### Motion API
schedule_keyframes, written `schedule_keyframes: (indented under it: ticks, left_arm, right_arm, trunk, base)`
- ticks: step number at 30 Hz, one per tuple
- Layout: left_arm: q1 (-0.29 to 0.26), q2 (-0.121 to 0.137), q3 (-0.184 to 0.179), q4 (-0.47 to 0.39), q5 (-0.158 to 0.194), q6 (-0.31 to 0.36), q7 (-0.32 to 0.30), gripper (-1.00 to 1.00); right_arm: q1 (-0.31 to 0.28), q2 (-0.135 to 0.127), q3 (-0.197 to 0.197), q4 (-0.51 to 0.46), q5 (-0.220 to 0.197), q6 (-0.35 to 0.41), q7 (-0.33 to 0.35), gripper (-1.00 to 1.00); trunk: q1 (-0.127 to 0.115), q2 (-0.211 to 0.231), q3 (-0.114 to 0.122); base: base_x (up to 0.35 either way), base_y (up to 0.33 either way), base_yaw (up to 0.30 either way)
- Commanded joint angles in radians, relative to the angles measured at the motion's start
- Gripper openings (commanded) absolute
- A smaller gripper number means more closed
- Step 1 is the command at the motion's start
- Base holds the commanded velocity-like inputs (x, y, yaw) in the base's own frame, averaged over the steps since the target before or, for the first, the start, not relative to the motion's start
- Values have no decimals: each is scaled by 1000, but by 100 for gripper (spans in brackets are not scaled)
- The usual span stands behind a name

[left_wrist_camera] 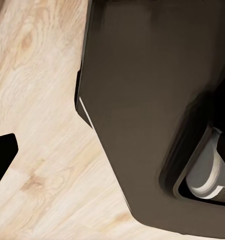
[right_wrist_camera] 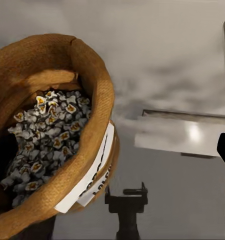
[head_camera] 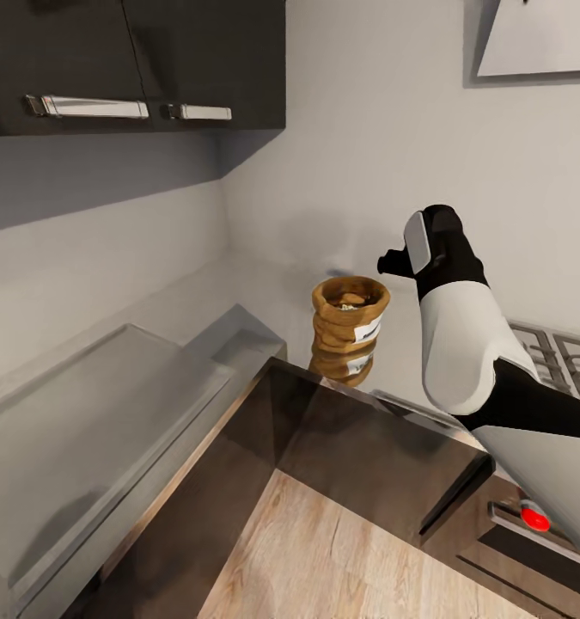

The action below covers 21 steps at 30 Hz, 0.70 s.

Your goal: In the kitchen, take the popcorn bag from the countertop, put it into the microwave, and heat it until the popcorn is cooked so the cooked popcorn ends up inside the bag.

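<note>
The popcorn bag (head_camera: pixel 350 322), a tan ribbed sack with a white label, stands upright in the corner of the glossy grey countertop (head_camera: pixel 264 288). In the right wrist view the popcorn bag (right_wrist_camera: pixel 52 130) is open-topped and full of pale kernels. My right gripper (head_camera: pixel 394 262) hovers at the bag's upper right side. It is open: one dark finger (right_wrist_camera: pixel 2 157) sits over the bag's mouth and the other at the far edge, with the bag's wall and label between them. My left gripper (left_wrist_camera: pixel 112 160) hangs low and open over the floor, both fingertips (left_wrist_camera: pixel 2 160) showing. The microwave is out of view.
Dark upper cabinets with silver handles (head_camera: pixel 135 60) hang above the left counter run. A stove with grates (head_camera: pixel 556 352) and a red knob (head_camera: pixel 534 518) lies to the right. Dark brown cabinet fronts (head_camera: pixel 358 447) meet the wood floor (head_camera: pixel 324 559). A large dark body (left_wrist_camera: pixel 152 100) stands close to the left wrist camera.
</note>
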Motion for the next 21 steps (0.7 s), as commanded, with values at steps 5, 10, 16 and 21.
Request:
schedule_keyframes:
  ticks: [5, 10, 16, 21]
  left_arm:
    - [0, 1, 3, 0, 7, -3, 0, 100]
    - [0, 1, 3, 0, 7, -3, 0, 100]
    - [0, 0, 3, 0, 8, -3, 0, 100]
    - [0, 0, 3, 0, 7, -3, 0, 100]
  right_arm:
    - [-1, 2, -6, 43, -29, 4, 3, 100]
    - [-1, 2, -6, 130, -47, -66, 1, 100]
    - [-1, 2, -3, 187, -239, -178, -203, 100]
    - [-1, 2, 1, 188, -368, -198, -272, 100]
  trunk:
    - [0, -1, -1]
    - [0, -1, -1]
    - [0, -1, -1]
    - [0, -1, -1]
  base:
    - [-52, 19, 0]
    - [-4, 1, 0]
    - [0, 0, 0]
    - [0, 0, 0]
